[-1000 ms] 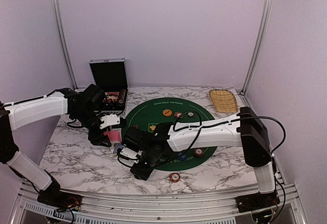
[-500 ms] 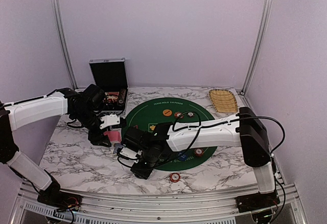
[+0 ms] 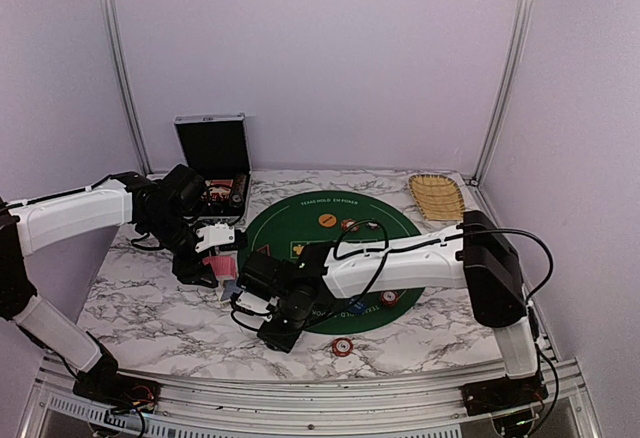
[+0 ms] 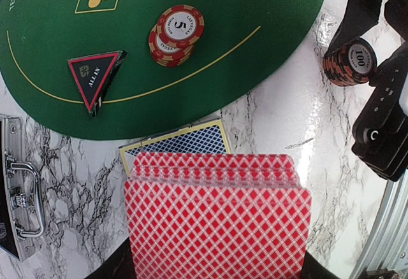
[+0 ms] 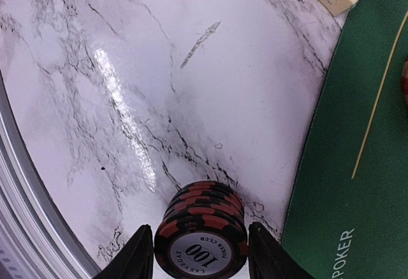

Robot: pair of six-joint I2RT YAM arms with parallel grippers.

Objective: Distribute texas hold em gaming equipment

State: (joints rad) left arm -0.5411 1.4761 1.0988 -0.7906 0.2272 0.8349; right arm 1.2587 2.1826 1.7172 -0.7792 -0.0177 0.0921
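Observation:
My left gripper is shut on a fanned deck of red-backed playing cards, held above a blue-backed card box on the marble. On the green felt mat lie a dark triangular marker and a red-and-white chip stack. My right gripper is part open around a black-and-red "100" chip stack that rests on the marble off the mat's near-left edge. That stack also shows in the left wrist view. An orange button and a blue button lie on the mat.
A black hinged case stands open at the back left. A tan wicker basket sits at the back right. A single red chip lies on the marble near the front edge. More chips sit on the mat's right.
My right gripper has hardly moved. The left arm and the cards have not moved.

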